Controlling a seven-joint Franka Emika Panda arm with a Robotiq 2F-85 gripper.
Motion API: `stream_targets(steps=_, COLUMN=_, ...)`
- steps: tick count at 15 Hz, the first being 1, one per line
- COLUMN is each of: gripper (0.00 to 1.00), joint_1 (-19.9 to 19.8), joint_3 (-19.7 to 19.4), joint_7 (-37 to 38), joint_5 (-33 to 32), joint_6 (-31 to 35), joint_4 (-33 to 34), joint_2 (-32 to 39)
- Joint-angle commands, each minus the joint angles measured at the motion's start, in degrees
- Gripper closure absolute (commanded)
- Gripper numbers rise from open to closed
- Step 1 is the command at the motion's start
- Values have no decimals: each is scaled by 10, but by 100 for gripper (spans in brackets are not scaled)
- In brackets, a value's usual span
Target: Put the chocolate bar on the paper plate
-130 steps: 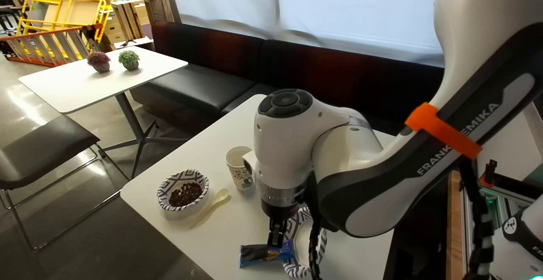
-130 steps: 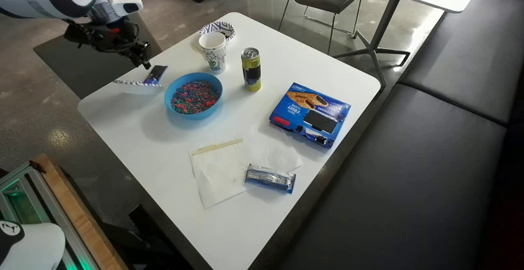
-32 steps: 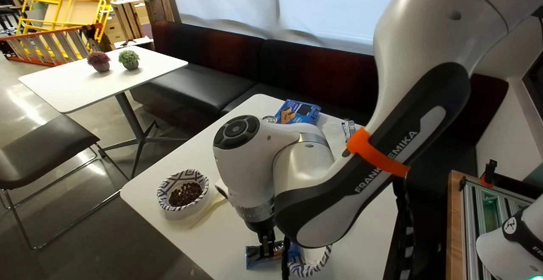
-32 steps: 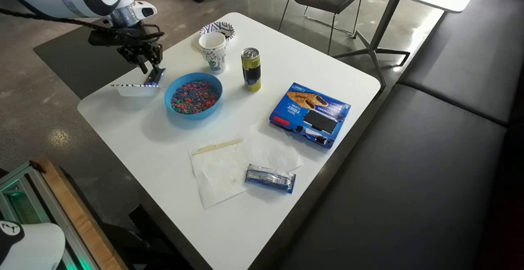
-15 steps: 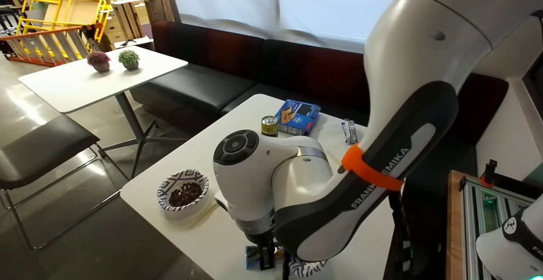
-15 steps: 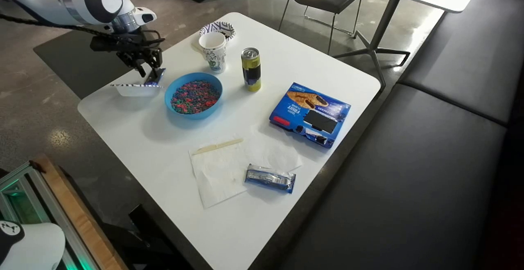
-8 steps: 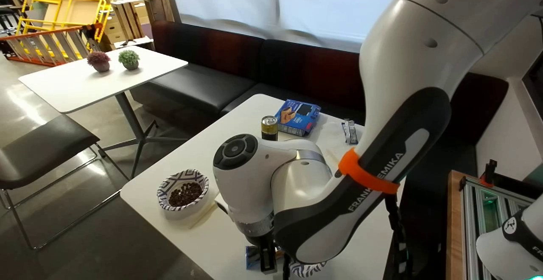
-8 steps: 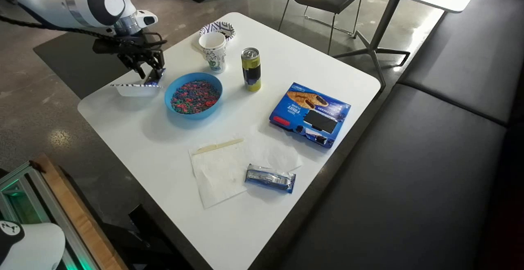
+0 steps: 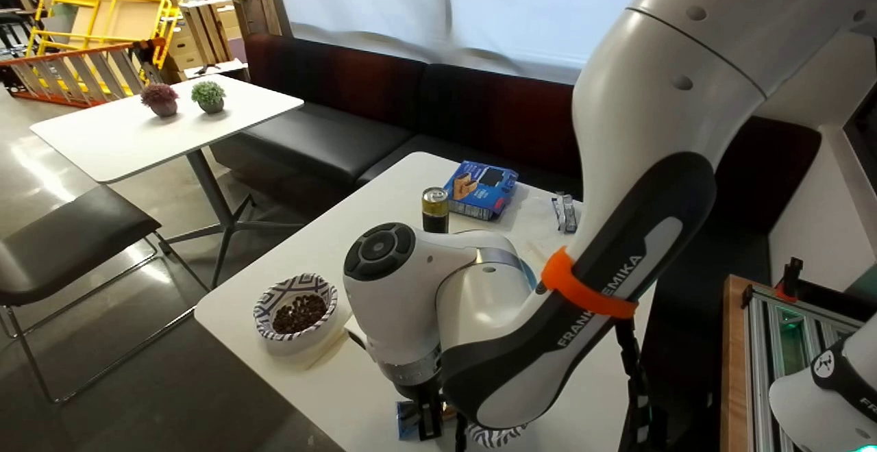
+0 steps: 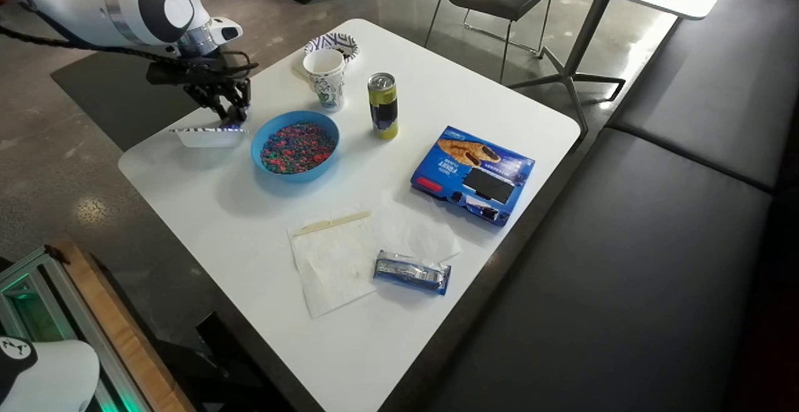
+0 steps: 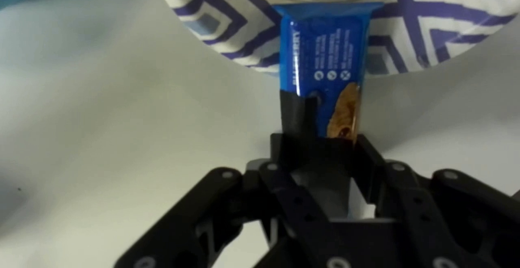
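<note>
The chocolate bar (image 11: 325, 52), in a blue wrapper with white print, runs lengthwise between the fingers of my gripper (image 11: 319, 144) in the wrist view. Its far end lies over the purple-striped rim of the paper plate (image 11: 227, 20). Both fingertips are beside the bar's long sides, and the gripper is part open around it, low over the table. In an exterior view the bar's blue end (image 9: 408, 421) sticks out beside the gripper (image 9: 430, 428), and the arm covers much of the plate. In an exterior view the plate (image 10: 211, 138) shows from the side.
Close beside the plate stands a blue bowl (image 10: 321, 168) of coloured cereal. A paper cup (image 10: 326, 84), a can (image 10: 383, 109) and a striped bowl (image 9: 294, 305) with brown pieces share the table. Farther off are a blue box (image 10: 474, 175), a silver-blue packet (image 10: 412, 273) and napkins (image 10: 331, 268).
The gripper has come down over the bar, and its fingers have moved a little apart. The bar and plate look to be in nearly the same place.
</note>
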Motion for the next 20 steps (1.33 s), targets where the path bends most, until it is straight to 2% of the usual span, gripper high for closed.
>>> stream_targets(steps=1, gripper=59, joint_1=8, joint_3=-7, joint_7=0, joint_5=-10, joint_6=15, joint_4=3, joint_2=7)
stream_targets(steps=12, gripper=66, joint_1=5, joint_3=-3, joint_7=0, joint_5=-4, joint_6=20, joint_4=-10, joint_2=-13)
stream_targets(steps=20, gripper=65, joint_1=3, joint_3=-1, joint_7=5, joint_5=-1, joint_6=17, joint_4=-29, joint_2=-42)
